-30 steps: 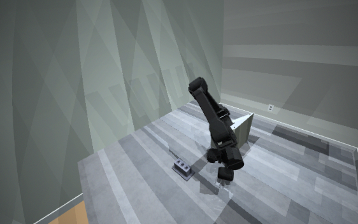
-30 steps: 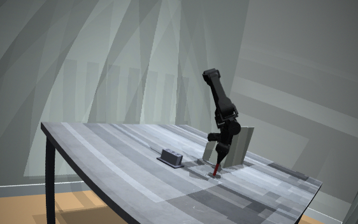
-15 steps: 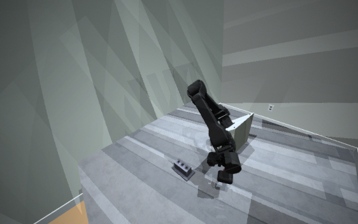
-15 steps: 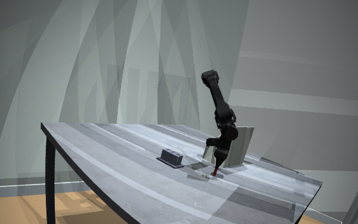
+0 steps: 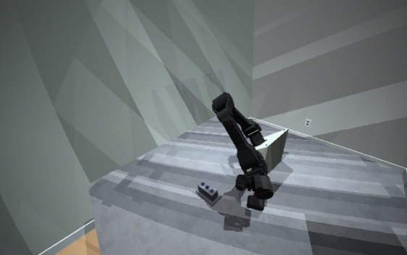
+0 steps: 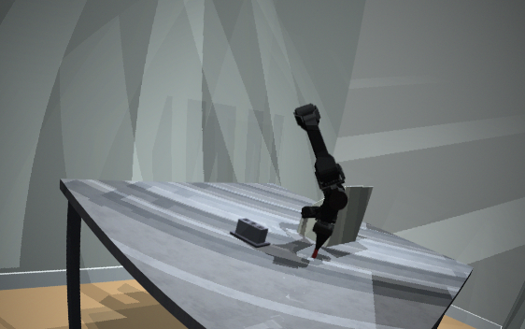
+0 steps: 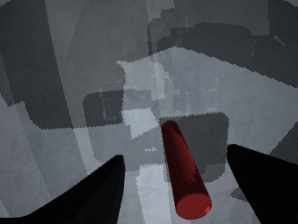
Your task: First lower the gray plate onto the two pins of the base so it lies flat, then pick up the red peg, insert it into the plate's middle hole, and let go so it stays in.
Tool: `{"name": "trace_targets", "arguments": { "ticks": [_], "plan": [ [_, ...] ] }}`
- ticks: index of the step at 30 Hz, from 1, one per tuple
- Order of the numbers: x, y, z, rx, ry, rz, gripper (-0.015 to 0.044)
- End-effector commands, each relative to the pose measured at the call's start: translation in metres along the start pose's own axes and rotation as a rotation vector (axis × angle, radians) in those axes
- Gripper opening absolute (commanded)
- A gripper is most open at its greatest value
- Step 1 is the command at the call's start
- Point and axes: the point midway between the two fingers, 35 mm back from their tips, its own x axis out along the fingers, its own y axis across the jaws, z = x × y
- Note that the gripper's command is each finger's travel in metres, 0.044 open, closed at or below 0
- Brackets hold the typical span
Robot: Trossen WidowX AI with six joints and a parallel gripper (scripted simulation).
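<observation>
The gray plate (image 5: pixel 209 193) (image 6: pixel 251 233) appears to lie flat on the base (image 5: pixel 213 203) (image 6: pixel 258 244), with three dark round spots along its top; the seam between plate and base is too small to make out. The red peg (image 7: pixel 186 167) (image 6: pixel 315 254) stands upright on the table, mostly hidden by the arm in the top view. My gripper (image 7: pixel 176 157) (image 6: pixel 316 250) points down over the peg and is partly open. The peg is between the fingers, nearer the right one in the wrist view, with a gap on both sides.
A pale angular block (image 5: pixel 277 152) (image 6: pixel 356 215) stands behind the arm. The base is to the left of the gripper in the top and exterior views. The table's left edge (image 6: pixel 135 276) runs toward the front in the exterior view. Broad shadow patches cross the tabletop.
</observation>
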Motion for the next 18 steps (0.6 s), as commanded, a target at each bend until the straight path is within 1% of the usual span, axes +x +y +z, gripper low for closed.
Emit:
{"name": "trace_targets", "arguments": {
  "ticks": [1,5,12,18],
  "plan": [
    [0.0011,-0.0016,0.0005,-0.009,-0.005,-0.002,0.0151],
    [0.0011,-0.0016,0.0005,-0.009,-0.005,-0.002,0.0046],
    [0.0011,-0.0016,0.0005,-0.009,-0.005,-0.002,0.0],
    [-0.0035,-0.0005,0.0004,-0.009,-0.005,-0.002,0.0]
  ]
}}
